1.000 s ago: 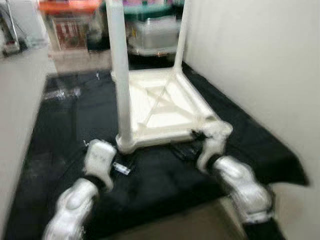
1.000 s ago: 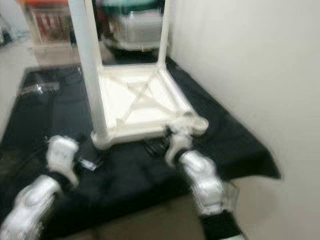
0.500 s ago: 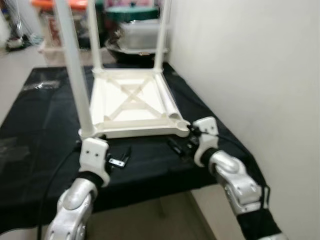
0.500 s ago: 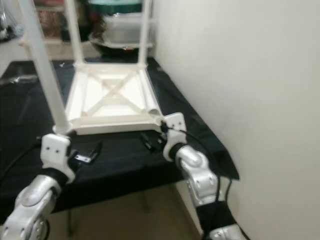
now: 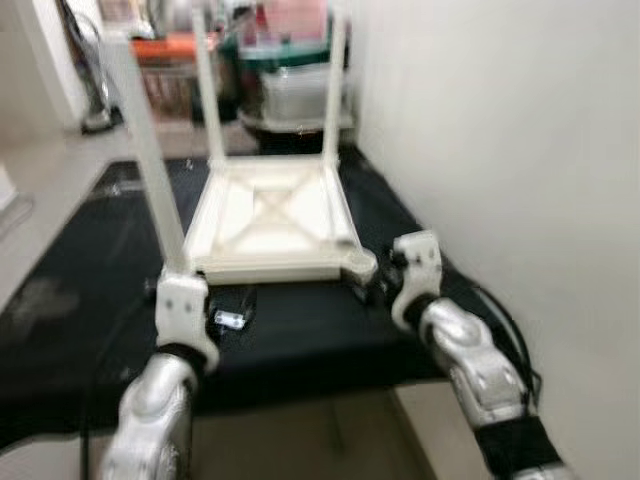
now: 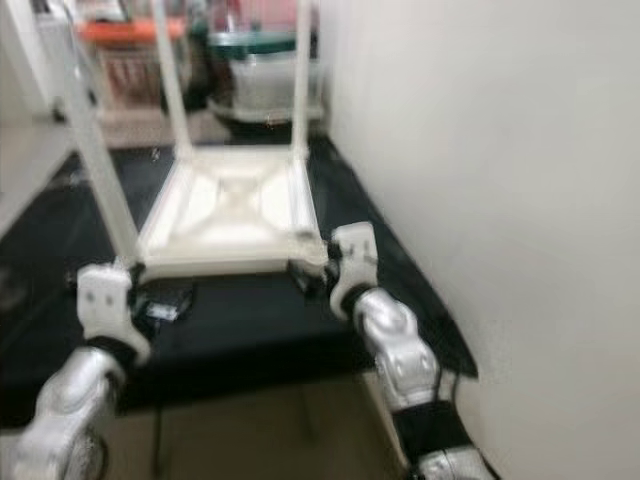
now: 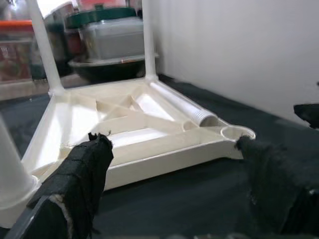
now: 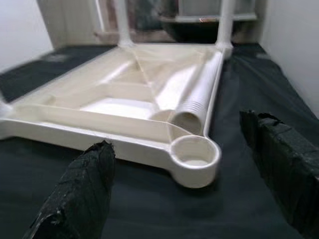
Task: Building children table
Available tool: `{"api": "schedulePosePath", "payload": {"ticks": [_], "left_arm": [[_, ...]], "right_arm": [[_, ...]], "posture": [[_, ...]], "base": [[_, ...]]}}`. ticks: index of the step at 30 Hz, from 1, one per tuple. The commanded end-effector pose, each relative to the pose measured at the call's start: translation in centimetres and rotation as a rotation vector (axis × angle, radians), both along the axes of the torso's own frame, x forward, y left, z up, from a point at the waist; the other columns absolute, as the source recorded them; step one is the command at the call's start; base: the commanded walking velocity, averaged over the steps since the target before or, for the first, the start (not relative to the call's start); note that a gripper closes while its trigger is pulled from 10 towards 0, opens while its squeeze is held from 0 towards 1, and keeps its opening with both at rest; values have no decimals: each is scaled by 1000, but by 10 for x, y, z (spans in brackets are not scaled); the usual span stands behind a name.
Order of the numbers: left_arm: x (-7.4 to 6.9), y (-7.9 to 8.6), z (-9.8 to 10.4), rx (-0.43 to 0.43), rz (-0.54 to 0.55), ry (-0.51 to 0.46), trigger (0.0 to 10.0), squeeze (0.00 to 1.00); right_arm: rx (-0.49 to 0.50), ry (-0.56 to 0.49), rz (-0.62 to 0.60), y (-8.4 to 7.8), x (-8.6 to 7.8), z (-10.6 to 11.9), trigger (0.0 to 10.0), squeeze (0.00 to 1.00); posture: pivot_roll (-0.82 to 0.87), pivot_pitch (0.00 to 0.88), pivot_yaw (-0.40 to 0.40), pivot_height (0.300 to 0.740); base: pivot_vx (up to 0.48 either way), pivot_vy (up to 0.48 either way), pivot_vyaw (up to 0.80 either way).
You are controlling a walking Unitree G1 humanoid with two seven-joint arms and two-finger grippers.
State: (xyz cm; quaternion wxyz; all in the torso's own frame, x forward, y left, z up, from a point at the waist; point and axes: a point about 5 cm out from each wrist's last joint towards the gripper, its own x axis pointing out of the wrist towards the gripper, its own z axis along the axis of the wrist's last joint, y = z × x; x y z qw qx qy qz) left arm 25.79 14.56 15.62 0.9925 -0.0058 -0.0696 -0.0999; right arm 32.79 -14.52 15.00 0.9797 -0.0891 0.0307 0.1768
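A white plastic children's table (image 5: 268,222) lies upside down on a black cloth, with three legs (image 5: 150,160) standing up from its corners. The near right corner socket (image 8: 194,154) is empty. A loose white leg (image 8: 197,94) lies inside the frame along the right rail, its ribbed end close to that socket. My left gripper (image 5: 232,308) is held open above the cloth, just in front of the near left corner. Open as well, my right gripper (image 8: 182,179) faces the empty socket from a short way off, its black padded fingers (image 8: 79,194) spread wide with nothing between them.
A white wall (image 5: 500,150) runs close along the right side. Storage bins (image 5: 295,85) and an orange-lidded box (image 5: 170,55) stand behind the table. The black cloth's front edge (image 5: 300,365) drops off just before my arms.
The camera has swung and lifted, and the picture is blurred. Both grippers stay open at the table's near edge, holding nothing.
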Motion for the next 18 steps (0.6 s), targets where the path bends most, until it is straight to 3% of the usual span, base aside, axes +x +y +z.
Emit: {"api": "schedulePosePath", "payload": {"ticks": [1,4,9,13,18], "left_arm": [[0,7,-3,3,27,13,10000,0],[-1,6,-3,2,22,15,10000,0],[-3,5,-3,-1,15,15,10000,0],[-3,4,-4,-6,14,18,10000,0],[-3,5,-2,-20,11,12,10000,0]], "right_arm": [[5,-17,33,11,1,2,10000,0],[16,-14,27,13,3,2,10000,0],[31,-8,20,14,3,0,10000,0],[26,2,40,10,3,0,10000,0],[-51,-19,46,8,4,-1,10000,0]], "posture": [[6,0,-43,740],[11,0,-47,740],[8,0,-46,740],[2,0,-42,740],[6,0,-47,740]], "base": [[364,0,800],[336,0,0],[313,0,735],[0,0,0],[51,0,160]]}}
